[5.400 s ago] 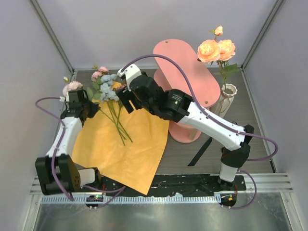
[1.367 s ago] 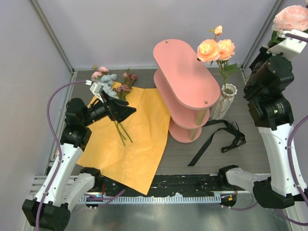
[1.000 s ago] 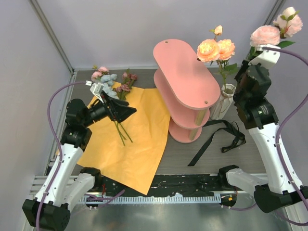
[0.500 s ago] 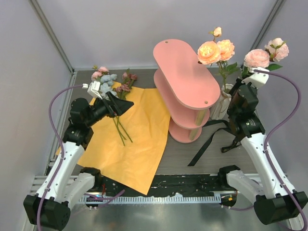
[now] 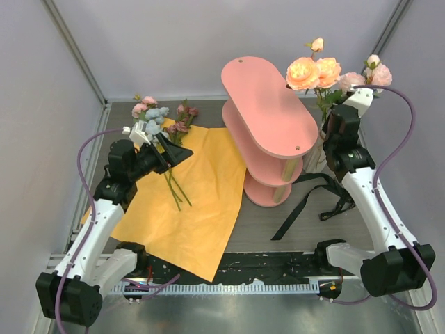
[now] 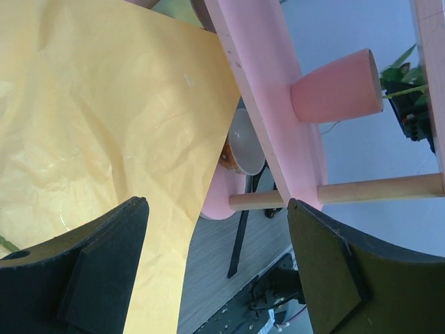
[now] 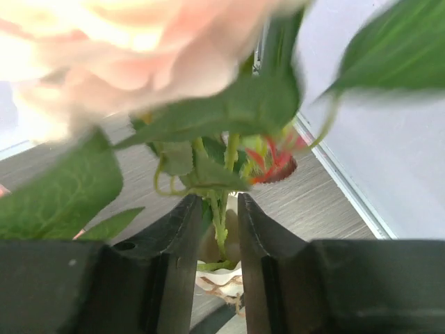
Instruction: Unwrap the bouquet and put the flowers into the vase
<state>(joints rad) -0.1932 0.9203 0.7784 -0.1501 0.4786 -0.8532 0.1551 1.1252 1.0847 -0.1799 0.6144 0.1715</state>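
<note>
Lowered from its earlier height, the right gripper (image 7: 219,202) has its jaws slightly parted around the rose stem (image 7: 221,233), with the vase (image 7: 219,277) at six o'clock below them. Left gripper (image 6: 217,205) hangs spread wide over the orange paper (image 6: 104,104).

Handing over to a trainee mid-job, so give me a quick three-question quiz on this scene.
1. True or false: the left hand grips a flower stem.
2. The black ribbon lies: A on the table beside the pink shelf; B on top of that shelf; C in the left hand.
3. Which hand is at the vase?
Key: 1 false, open and empty; 2 A; 3 the right hand.
</note>
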